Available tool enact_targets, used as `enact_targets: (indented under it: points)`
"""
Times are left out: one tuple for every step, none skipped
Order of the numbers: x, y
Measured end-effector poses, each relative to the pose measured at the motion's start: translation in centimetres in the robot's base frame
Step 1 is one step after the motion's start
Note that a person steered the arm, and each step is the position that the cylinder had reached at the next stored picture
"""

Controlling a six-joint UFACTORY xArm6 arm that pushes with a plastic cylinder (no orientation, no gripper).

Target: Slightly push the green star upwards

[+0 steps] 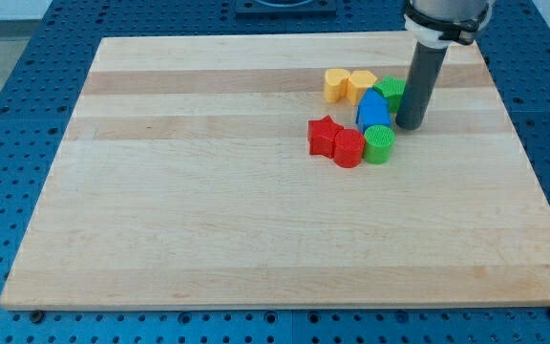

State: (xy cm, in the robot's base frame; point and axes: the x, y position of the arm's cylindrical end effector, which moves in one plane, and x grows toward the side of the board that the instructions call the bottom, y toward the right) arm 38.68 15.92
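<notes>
Seven blocks sit bunched in the board's upper right part; the green star point(391, 93) lies at the cluster's right, just right of a yellow heart point(362, 85), with a yellow block point(336, 84) at that heart's left; a blue block point(373, 112) rests below-left of the star, touching or nearly so; under it stands a green cylinder point(379, 144), then a red cylinder point(349, 148) and a red star point(324, 136) towards the view's left. The rod comes down from the view's top right and covers part of the star's right side; the tip point(409, 125) rests on the wood just below and right of the star, beside the blue block's right edge and above-right of the green cylinder. The arm carries no claw, only this rod. Bare wood lies between the star and the board's point(208, 191) top edge; more bare wood runs right of the tip to the right edge; the board's left half and bottom hold no blocks.
</notes>
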Motion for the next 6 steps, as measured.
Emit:
enact_targets:
  points:
    - [-0.8,0.0]
    - [-1.6,0.0]
    - [-2.3,0.0]
    - [-2.8,0.0]
    - [-3.1,0.0]
    - [-3.2,0.0]
